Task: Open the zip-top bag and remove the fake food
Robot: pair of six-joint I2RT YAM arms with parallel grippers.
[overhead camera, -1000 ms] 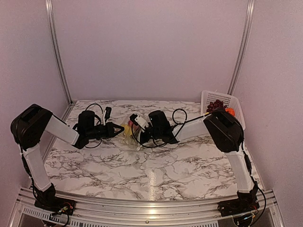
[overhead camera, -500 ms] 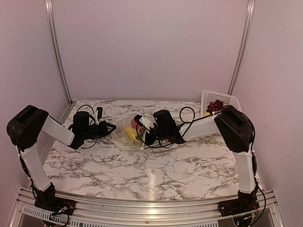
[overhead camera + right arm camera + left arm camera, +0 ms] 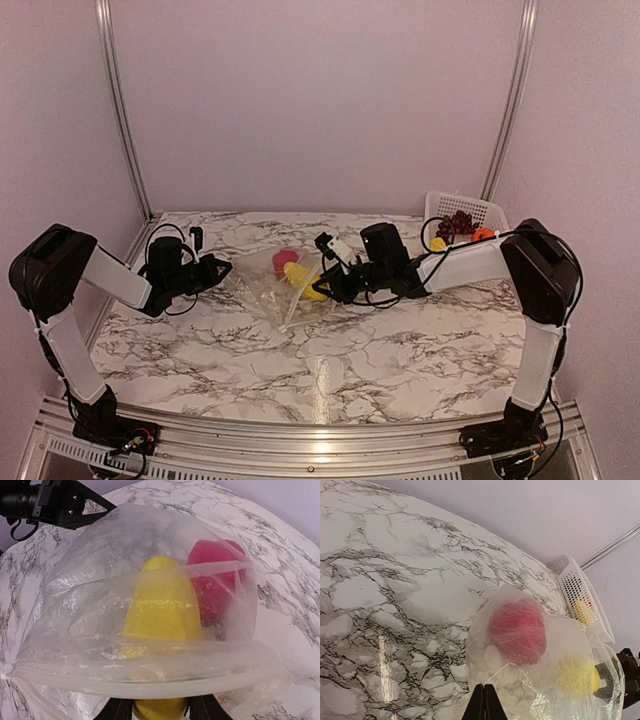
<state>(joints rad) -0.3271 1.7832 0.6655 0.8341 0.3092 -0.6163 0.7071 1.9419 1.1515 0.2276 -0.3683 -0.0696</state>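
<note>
As the top external view is showing it: the zip-top bag (image 3: 262,292) is lying stretched out on the marble table (image 3: 350,360) between the two arms.
Left gripper (image 3: 222,268): its jaws are pressing together on the bag's left edge.
Right gripper (image 3: 328,287): it is meeting the bag's right end at a yellow piece (image 3: 306,284) of the fake food; a red piece (image 3: 283,260) is sitting just behind that, inside the bag.
Basket (image 3: 492,213): it is standing in the far right corner, well apart from the bag, and holding dark grapes (image 3: 460,221).
Left wrist view: the fingers (image 3: 479,707) are pinching the clear film at the bottom edge with no gap between them; the red and yellow pieces are lying beyond them in the pouch.
Right wrist view: the two fingers (image 3: 120,711) are clamping the near end of the yellow piece, which is sticking out under the sealing strip (image 3: 150,677); the rest of it and the red piece are showing through the plastic.
</note>
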